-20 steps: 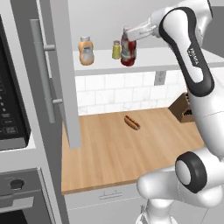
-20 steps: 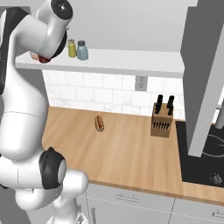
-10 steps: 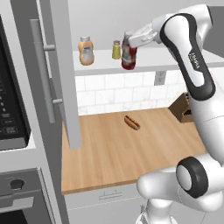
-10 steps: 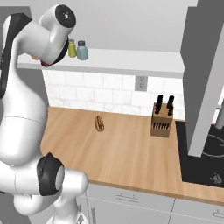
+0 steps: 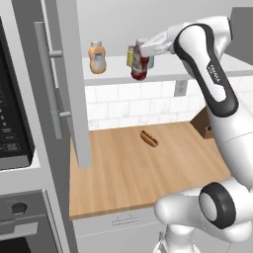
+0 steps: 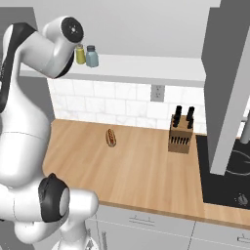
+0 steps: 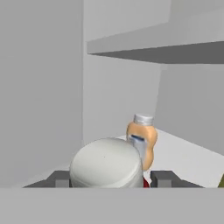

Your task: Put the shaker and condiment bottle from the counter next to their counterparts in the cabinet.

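The gripper (image 5: 142,53) is clamping the red bottle (image 5: 140,69) just below its cap, carrying it upright at the shelf's (image 5: 113,74) front edge, in front of the yellow-green shaker (image 6: 80,54). The orange bottle (image 5: 97,57) is standing farther along the shelf toward the open door (image 5: 69,84), dead ahead in the hand view. The blue-grey shaker (image 6: 91,56) is already sitting on the shelf, touching or just beside its yellow-green twin.
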Tool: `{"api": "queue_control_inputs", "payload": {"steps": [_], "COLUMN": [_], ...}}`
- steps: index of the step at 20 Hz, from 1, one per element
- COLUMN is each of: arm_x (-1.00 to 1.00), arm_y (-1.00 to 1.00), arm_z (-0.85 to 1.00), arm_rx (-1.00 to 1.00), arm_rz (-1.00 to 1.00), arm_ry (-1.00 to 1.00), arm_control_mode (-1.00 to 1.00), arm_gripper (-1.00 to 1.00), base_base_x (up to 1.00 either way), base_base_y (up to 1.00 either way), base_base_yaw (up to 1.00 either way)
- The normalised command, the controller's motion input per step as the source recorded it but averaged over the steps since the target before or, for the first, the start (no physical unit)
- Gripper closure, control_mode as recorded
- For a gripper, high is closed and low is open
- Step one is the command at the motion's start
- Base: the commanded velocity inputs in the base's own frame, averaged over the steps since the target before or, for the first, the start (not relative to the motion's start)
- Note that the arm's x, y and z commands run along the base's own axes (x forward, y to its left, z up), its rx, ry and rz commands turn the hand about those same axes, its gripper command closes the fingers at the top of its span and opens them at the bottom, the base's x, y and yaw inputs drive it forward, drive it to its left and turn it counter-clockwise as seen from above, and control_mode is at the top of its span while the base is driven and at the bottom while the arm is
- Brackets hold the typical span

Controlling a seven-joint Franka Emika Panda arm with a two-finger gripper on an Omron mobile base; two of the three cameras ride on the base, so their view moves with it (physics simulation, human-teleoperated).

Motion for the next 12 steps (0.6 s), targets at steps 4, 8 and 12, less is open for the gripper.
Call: {"api": "queue_control_inputs", "payload": {"steps": [4,8,12], "arm_x": [0.44,0.17,0.00], "arm_y": [0.00,0.00,0.00], "arm_z": [0.06,0.03,0.28], "arm_rx": [0.32,0.07,-0.02], "arm_rz": [0.00,0.00,0.00], "arm_ry": [0.09,0.07,-0.01], "arm_control_mode": [-1.00,-1.00,-1.00], "arm_gripper": [1.00,1.00,1.00], "base_base_x": [0.00,0.00,0.00], "base_base_y": [0.00,0.00,0.00], "base_base_yaw": [0.00,0.00,0.00]}}
